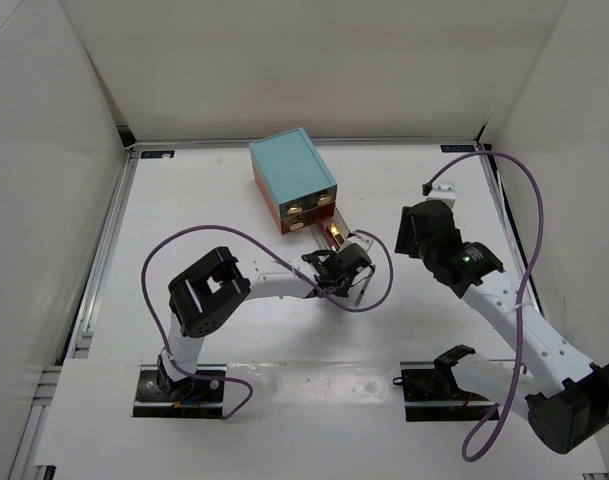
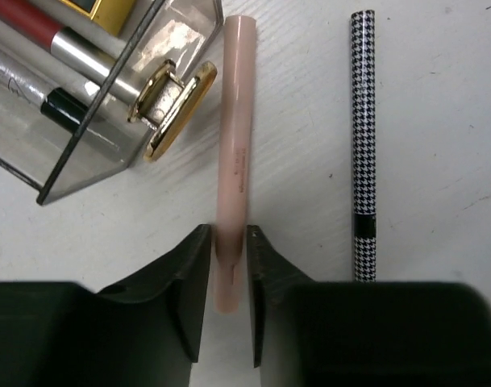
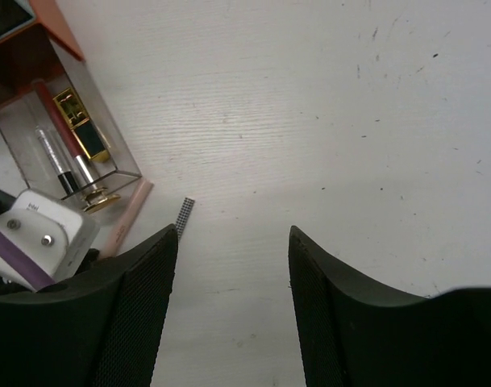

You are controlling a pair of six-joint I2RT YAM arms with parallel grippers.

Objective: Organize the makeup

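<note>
The pale pink stick (image 2: 233,121) is lying flat near the middle of the desk (image 1: 204,210), a little toward the right edge, its length pointing at the far edge. The left gripper (image 2: 227,234) is straddling the stick's near end, with one finger close on each side. The right finger seems to be touching it, while a thin shadow is showing on the left, so I cannot tell whether the stick is truly pinched.

Just to the right, a black-and-white houndstooth stick (image 2: 364,121) is lying parallel to it and apart from it. On the other side, the gold handle (image 2: 176,105) of a clear drawer (image 2: 76,173) is sitting just beside the pink stick. The drawer is holding a red tube (image 2: 31,18), a gold lipstick (image 3: 80,125) and a silver tube (image 3: 52,153). It is standing pulled out of the teal box (image 1: 292,170), which is sitting toward the middle of the far edge.

The right gripper (image 3: 233,231) is hanging over bare desk nearer the right edge, its fingers spread wide and holding nothing.
</note>
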